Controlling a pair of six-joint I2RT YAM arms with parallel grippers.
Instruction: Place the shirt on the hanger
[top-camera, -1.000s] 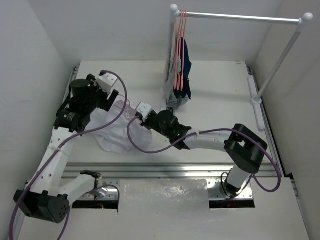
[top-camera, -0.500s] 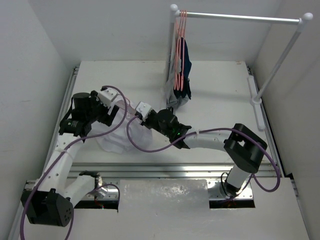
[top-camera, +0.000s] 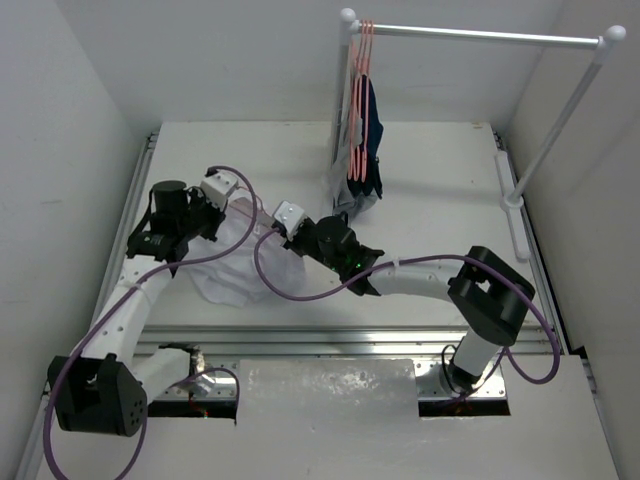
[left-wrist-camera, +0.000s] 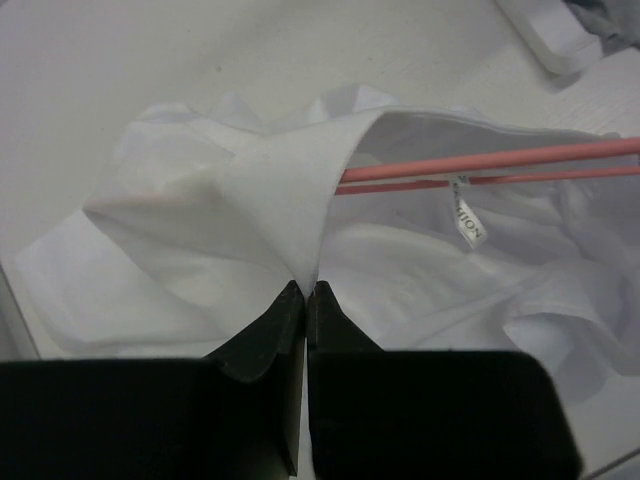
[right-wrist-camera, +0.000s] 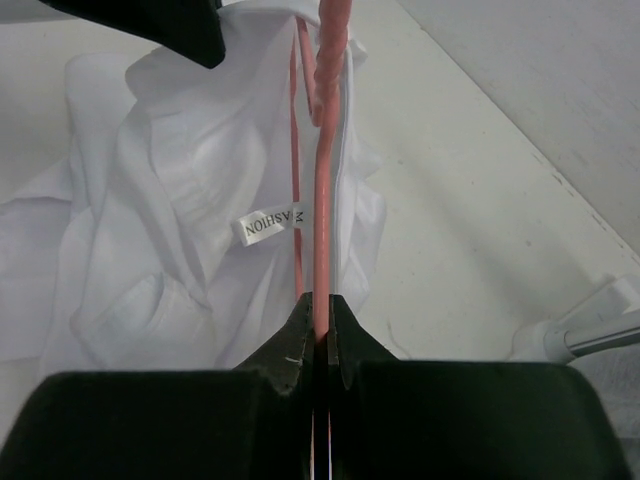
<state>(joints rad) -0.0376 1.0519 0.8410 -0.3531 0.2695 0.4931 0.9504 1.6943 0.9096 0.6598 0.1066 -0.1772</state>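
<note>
The large white long-sleeved collared shirt of thin fabric lies crumpled on the white table, at about nine o'clock from the table's middle in the top view, between the two grippers. It looks light, soft and quite limp. I judge that it will sag and fold wherever nothing supports it, and that such thin cloth may slip out of a narrow pinch. The best place to take hold seems to be the collar, which is doubled and a little stiffer, or the shoulder seam just beside it.

In the left wrist view the collar stands up as a pointed flap. A small white neck label with dark letters shows inside the neck opening.

The thin salmon-pink wire hanger reaches into that opening; its two wires go under the collar from three o'clock. It looks stiff but thin, so it could twist in a grip.

The left gripper is closed on the tip of the collar flap, at its six o'clock end. The right gripper is clamped on the hanger wire, with the twisted neck of the hanger at twelve o'clock from it.

At about one o'clock from the shirt, well apart, a bunch of pink hangers with navy and grey garments hangs from a white rail.
</note>
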